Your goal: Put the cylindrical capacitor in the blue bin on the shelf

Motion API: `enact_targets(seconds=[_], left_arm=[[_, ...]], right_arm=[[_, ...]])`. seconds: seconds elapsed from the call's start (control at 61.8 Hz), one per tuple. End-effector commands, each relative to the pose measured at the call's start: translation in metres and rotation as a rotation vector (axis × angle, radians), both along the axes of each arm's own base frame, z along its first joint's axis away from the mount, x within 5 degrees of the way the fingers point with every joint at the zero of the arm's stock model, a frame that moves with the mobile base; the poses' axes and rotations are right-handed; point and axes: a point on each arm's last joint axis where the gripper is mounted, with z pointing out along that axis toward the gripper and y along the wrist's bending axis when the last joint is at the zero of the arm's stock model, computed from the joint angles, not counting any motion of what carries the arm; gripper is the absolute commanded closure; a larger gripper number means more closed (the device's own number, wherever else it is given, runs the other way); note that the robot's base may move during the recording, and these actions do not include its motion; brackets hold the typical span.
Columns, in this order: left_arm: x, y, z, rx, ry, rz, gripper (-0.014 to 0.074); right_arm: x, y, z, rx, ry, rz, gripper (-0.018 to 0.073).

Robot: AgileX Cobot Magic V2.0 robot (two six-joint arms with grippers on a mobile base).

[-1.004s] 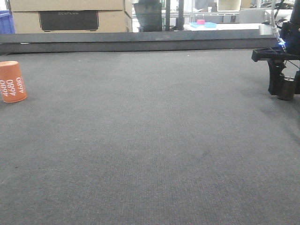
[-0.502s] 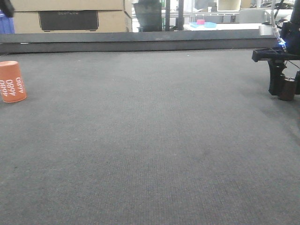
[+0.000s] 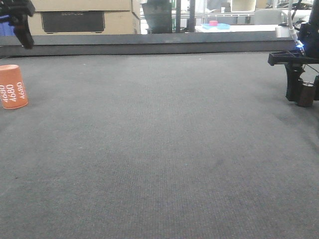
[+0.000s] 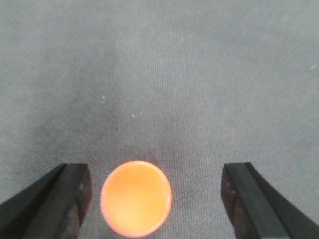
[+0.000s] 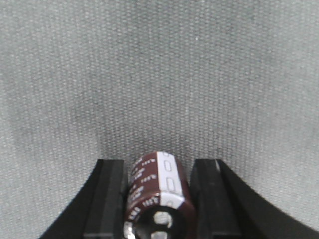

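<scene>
The cylindrical capacitor [image 5: 158,195], dark brown with a white stripe, stands on the grey mat between the fingers of my right gripper [image 5: 157,199], which close on it from both sides. In the front view it shows at the far right [image 3: 305,95], standing on the mat inside the right gripper [image 3: 304,91]. My left gripper [image 4: 157,199] is wide open above the orange "4680" cylinder [image 4: 136,197], which sits nearer the left finger [image 4: 72,196]. In the front view the left gripper [image 3: 25,39] hangs at the top left, above that cylinder [image 3: 12,86]. The shelf and the blue bin are partly in view.
A raised dark ledge [image 3: 149,44] borders the back of the mat. Behind it stand cardboard boxes [image 3: 75,17] and a distant table with a light blue tray [image 3: 217,26]. The grey mat [image 3: 159,149] spans the whole foreground.
My left gripper has come into the front view at the top left, down toward the orange cylinder. The right gripper and capacitor have stayed in place.
</scene>
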Motion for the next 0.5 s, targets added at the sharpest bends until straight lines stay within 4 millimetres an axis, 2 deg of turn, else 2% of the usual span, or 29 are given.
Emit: enact_targets(seconds=[0.0,0.162,0.486], left_arm=[[0.007,0.001,-0.005,0.006,0.068,0.013,0.0152],[0.020,0.001,-0.011,0.028,0.136,0.028,0.0152],[0.023,0.005,-0.016,0.068,0.150,0.050,0.0152]], right_arm=[[-0.001,-0.002,0.001,-0.002,0.013,-0.001,0.0721],[-0.001,-0.002,0.001,-0.002,0.013,-0.001,0.0721],[0.000,-0.002,0.001,-0.002,0.007,-0.002,0.0721]])
